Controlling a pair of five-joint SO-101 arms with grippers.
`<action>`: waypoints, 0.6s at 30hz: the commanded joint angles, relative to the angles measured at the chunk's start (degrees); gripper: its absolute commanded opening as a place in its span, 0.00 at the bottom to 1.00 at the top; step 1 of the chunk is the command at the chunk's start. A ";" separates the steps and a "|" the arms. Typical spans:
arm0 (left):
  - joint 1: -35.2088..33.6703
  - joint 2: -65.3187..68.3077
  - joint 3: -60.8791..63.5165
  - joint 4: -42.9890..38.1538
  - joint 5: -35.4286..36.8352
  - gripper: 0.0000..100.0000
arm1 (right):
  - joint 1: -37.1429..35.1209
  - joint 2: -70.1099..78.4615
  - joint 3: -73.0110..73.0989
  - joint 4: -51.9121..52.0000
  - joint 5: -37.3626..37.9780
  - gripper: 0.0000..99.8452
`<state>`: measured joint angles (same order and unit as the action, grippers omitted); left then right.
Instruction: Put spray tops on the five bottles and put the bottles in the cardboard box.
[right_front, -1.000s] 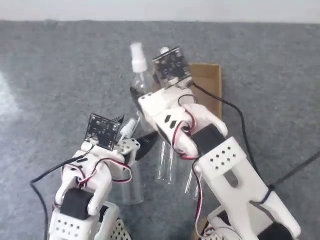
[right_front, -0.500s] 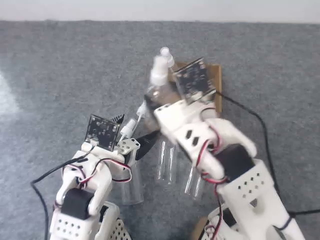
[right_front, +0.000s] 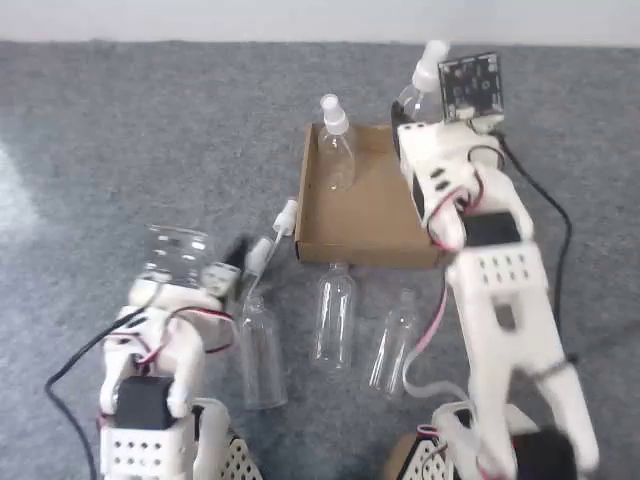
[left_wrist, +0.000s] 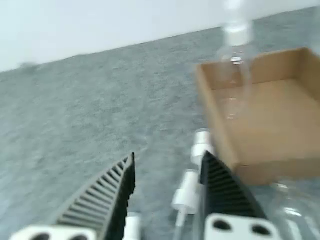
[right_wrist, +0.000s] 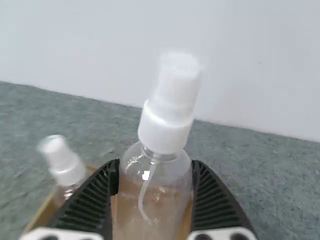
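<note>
My right gripper (right_wrist: 155, 170) is shut on a clear bottle (right_wrist: 154, 192) with a white spray top (right_wrist: 170, 110), held upright above the far right corner of the cardboard box (right_front: 372, 225). A second topped bottle (right_front: 335, 152) stands in the box's far left corner. Three bare bottles (right_front: 334, 315) lie on the carpet in front of the box. Loose spray tops (left_wrist: 201, 145) lie near the box's front left corner. Just short of them, my left gripper (left_wrist: 167, 165) is open and holds nothing.
Grey carpet covers the table, with open room to the left and behind the box. The bare bottles (right_front: 260, 350) (right_front: 392, 335) lie between the two arm bases. A white wall runs along the far edge.
My right arm swung the topped bottle from the box's left side to above its far right corner. My left arm drew back a little toward the left.
</note>
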<state>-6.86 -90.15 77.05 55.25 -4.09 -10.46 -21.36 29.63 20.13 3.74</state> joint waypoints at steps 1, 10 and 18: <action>-7.12 -0.35 2.95 -4.13 -0.79 0.12 | 2.24 6.90 -2.02 -10.33 -1.23 0.01; -10.64 -0.35 9.01 -10.55 -0.70 0.12 | 1.98 21.05 -2.55 -26.15 -4.04 0.01; -10.64 -0.35 9.01 -10.55 -0.70 0.12 | 0.92 31.60 -7.82 -28.26 -3.96 0.01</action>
<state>-17.32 -89.80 86.37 46.29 -4.44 -8.97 9.76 27.08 -6.59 0.31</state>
